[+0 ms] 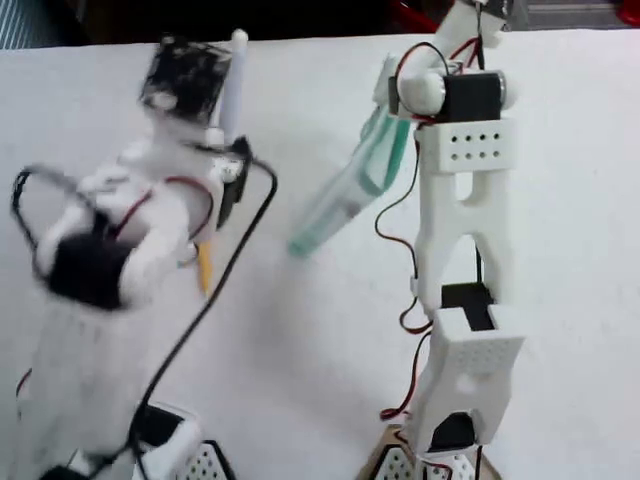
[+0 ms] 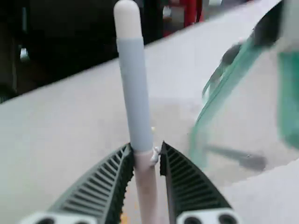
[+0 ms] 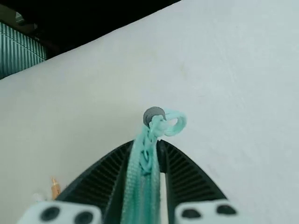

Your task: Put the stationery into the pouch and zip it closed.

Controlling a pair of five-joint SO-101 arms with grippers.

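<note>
**Teal pouch and white-and-grey pen, one in each tool**

The white worktop carries both arms. The pouch, the largest task item, hangs at a slant from the right tool, which is clamped on its zip edge. Whether its lower corner touches the worktop cannot be told. The pouch appears thin, limp and light, so it will probably sag and swing. A grip on the stiffer zip band, as here, seems the soundest hold, though the mouth may need spreading. The pen stands between the closed jaws of the left tool, gripped low on its barrel. It looks rigid, smooth and light, and could slip or pivot if held loosely. A yellow pencil lies on the worktop beside the left arm; it is slender and likely to roll. The grey zip pull sits just beyond the right tool's tips. It is small, and would need a precise pinch.
</note>
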